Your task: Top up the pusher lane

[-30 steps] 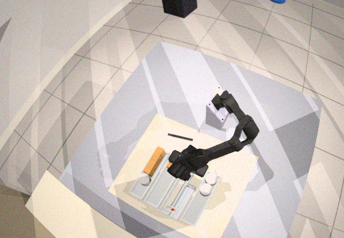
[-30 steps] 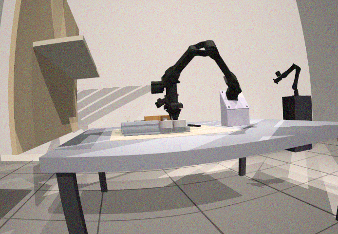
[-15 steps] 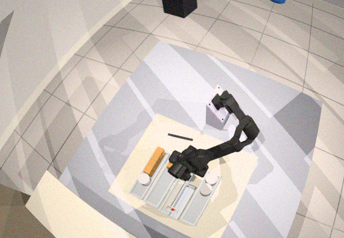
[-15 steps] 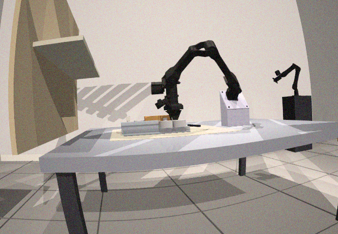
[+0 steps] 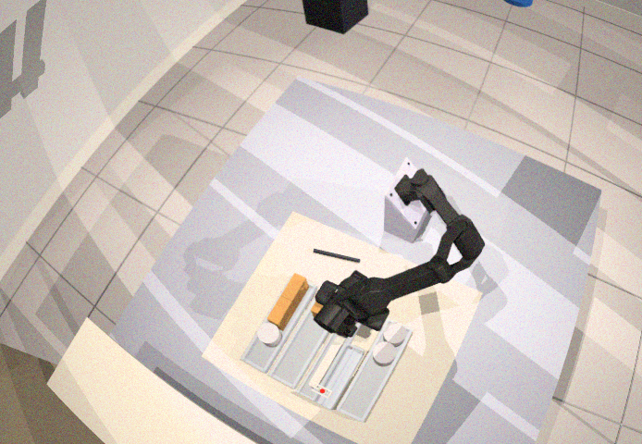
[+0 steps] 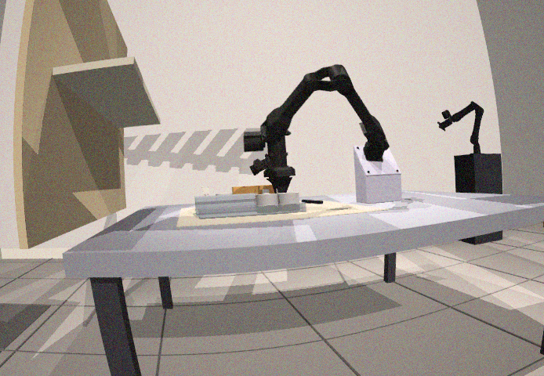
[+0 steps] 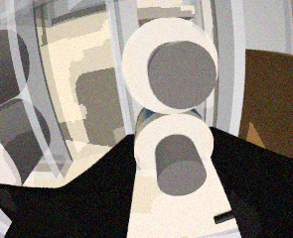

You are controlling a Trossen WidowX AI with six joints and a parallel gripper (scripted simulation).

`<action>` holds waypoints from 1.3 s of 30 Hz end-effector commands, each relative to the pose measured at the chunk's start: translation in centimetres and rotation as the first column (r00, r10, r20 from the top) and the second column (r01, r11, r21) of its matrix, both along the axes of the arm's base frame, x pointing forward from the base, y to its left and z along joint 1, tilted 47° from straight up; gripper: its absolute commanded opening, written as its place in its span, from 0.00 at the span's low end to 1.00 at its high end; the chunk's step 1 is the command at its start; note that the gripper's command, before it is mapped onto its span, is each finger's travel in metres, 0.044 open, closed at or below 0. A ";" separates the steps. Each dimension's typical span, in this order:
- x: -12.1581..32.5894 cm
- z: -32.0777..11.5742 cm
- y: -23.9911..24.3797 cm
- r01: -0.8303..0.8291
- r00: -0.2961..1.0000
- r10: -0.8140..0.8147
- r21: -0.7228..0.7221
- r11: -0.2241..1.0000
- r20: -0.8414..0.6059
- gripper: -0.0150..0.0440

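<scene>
No text, brand or number can be read in any of the three views. One small white label (image 5: 314, 386), marked with a red dot (image 5: 322, 390), is seen in the top view, set at the lower end of a middle lane (image 5: 330, 403), on the side facing the table's (image 5: 301, 178) lower-left edge and well apart from the table's top and right-hand corners. Small dark marks can be made out beside the dot, but they are too small and blurred to be read
</scene>
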State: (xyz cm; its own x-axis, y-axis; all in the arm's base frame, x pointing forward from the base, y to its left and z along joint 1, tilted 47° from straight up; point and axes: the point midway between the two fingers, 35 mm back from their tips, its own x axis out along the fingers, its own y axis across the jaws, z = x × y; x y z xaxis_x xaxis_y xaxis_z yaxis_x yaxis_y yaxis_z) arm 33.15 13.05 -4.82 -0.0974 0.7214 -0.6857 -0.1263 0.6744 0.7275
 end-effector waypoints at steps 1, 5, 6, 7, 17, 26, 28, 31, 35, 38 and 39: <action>0.2 0.1 0.2 -0.001 1.000 0.001 0.009 1.000 0.016 0.25; 0.2 0.1 0.2 -0.001 1.000 0.001 0.009 1.000 0.016 0.25; 0.2 0.1 0.2 -0.001 1.000 0.001 0.009 1.000 0.016 0.25; 0.2 0.1 0.2 -0.001 1.000 0.001 0.009 1.000 0.016 0.25; 0.0 0.1 0.2 -0.001 1.000 0.001 0.009 1.000 0.016 0.25; -0.2 0.1 0.1 -0.001 1.000 0.001 0.009 1.000 0.016 0.25; -0.2 0.1 0.1 -0.001 1.000 0.001 0.009 1.000 0.016 0.25; -0.2 0.1 0.1 -0.001 1.000 0.001 0.009 1.000 0.016 0.25; -0.3 0.1 0.1 -0.001 1.000 0.001 0.009 1.000 0.016 0.25; -0.4 0.1 0.1 -0.001 1.000 0.001 0.009 1.000 0.016 0.25; -0.4 0.1 0.1 -0.001 1.000 0.001 0.009 1.000 0.016 0.25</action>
State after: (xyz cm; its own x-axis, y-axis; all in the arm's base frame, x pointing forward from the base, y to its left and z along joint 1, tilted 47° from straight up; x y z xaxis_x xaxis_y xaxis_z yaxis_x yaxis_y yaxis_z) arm 32.64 13.02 -4.83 -0.0937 0.7216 -0.6859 -0.1302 0.6742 0.7270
